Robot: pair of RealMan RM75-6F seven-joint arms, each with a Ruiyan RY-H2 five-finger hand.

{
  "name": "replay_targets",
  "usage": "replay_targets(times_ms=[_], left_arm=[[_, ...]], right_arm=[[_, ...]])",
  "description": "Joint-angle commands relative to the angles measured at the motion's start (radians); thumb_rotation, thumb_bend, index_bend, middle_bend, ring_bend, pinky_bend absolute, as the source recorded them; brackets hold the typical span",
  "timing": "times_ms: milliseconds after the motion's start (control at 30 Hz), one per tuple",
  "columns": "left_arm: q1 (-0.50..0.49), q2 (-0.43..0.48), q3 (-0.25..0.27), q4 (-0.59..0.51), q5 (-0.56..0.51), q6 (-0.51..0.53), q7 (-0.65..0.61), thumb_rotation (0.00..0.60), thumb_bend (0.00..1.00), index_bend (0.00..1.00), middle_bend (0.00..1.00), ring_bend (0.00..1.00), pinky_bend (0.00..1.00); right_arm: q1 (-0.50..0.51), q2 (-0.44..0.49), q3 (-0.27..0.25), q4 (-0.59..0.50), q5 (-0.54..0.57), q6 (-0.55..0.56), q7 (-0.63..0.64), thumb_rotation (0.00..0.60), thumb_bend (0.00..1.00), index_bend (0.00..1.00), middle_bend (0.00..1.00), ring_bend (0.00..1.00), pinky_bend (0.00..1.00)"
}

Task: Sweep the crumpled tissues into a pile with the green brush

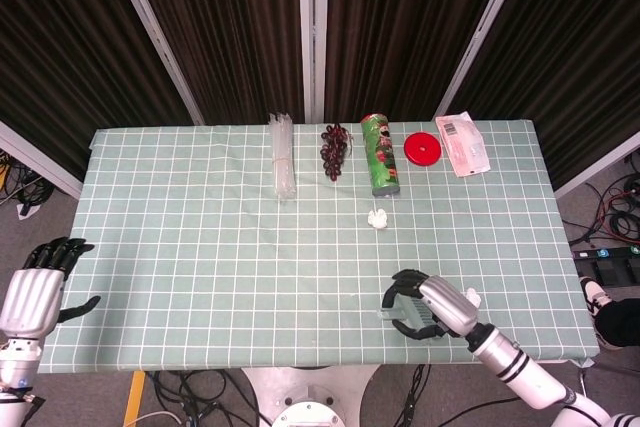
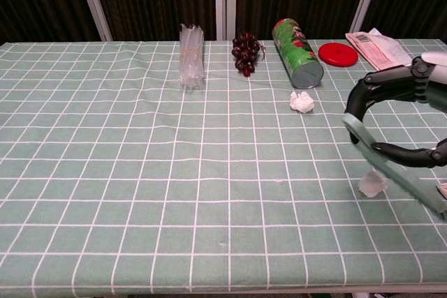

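Green brush [image 2: 391, 169] sits gripped in the right hand [image 1: 432, 309], angled low beside a crumpled tissue [image 2: 371, 185] for sweeping; left hand [image 1: 35, 287] hangs open, idle.

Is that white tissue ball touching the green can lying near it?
Apart. The chest view shows a strip of bare tablecloth between the tissue and the can; the head view shows the same gap.
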Motion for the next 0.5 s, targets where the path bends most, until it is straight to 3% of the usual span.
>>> replay_targets(times_ms=[33,200,500], left_arm=[[0.001,0.001,0.001,-0.001,0.003,0.002,-0.001,0.6,0.0,0.24,0.19,0.14,0.19],[-0.001,-0.003,0.005,0.006,0.0,-0.009,-0.008,0.6,0.0,0.24,0.19,0.14,0.19],[0.002,-0.005,0.012,0.017,0.003,-0.014,-0.025,0.6,0.0,0.24,0.19,0.14,0.19]], right_arm=[[-0.111,-0.024,-0.001,0.037,0.041,0.138,-0.109,0.6,0.37,0.7,0.62,0.36,0.2],[-0.175,-0.088,0.003,0.066,0.077,0.184,-0.249,0.6,0.37,0.7,0.6,0.34,0.16],[-0.232,-0.218,0.011,0.128,0.133,0.197,-0.343,0.6,0.37,0.7,0.6,0.33,0.12]])
